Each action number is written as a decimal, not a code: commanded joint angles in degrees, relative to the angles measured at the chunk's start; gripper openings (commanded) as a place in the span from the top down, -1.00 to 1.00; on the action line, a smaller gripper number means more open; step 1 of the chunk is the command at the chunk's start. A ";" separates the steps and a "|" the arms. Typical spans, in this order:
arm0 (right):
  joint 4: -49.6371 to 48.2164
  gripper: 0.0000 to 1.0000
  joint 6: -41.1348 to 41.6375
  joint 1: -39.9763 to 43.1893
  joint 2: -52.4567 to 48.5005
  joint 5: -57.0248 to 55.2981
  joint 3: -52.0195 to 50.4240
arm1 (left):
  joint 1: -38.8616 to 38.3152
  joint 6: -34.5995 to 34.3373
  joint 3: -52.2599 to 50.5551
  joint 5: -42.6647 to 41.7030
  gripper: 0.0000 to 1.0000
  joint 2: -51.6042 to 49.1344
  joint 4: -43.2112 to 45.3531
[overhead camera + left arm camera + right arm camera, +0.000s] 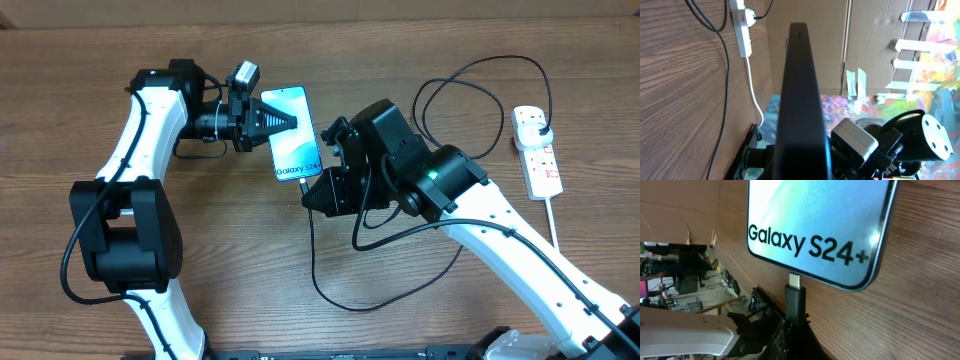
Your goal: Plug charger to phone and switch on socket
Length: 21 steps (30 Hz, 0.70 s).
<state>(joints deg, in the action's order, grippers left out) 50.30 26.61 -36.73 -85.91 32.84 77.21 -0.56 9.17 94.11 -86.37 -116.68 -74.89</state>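
Observation:
The phone (293,138) is held up above the middle of the table, its light blue screen reading "Galaxy S24+" (815,220). My left gripper (283,119) is shut on the phone's far end; in the left wrist view the phone shows edge-on as a dark slab (800,100). My right gripper (318,187) is shut on the charger's black connector (796,300). The connector's silver tip meets the port in the phone's bottom edge, with some metal still showing. The thin black cable (330,290) loops round to a plug (540,124) seated in the white socket strip (540,160), which also shows in the left wrist view (742,30).
The strip's white cord (552,215) runs toward the front right edge. Black cable loops (470,95) lie between the right arm and the strip. A cardboard wall (400,15) borders the back of the table.

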 commanded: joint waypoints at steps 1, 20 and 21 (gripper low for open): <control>-0.59 0.92 -0.02 0.44 0.00 0.70 -0.11 | -1.07 -0.39 0.66 -3.26 0.92 1.64 0.24; 1.46 0.93 -0.11 2.93 0.00 0.07 -0.11 | -1.70 -0.42 0.66 -3.26 0.92 1.64 0.42; 1.46 0.93 -0.31 3.30 0.00 0.17 -0.11 | -1.70 -0.39 0.66 -3.26 0.91 1.64 0.44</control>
<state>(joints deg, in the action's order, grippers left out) 51.72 26.70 -35.07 -85.91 33.95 77.21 -1.54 9.15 94.11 -86.59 -116.68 -74.30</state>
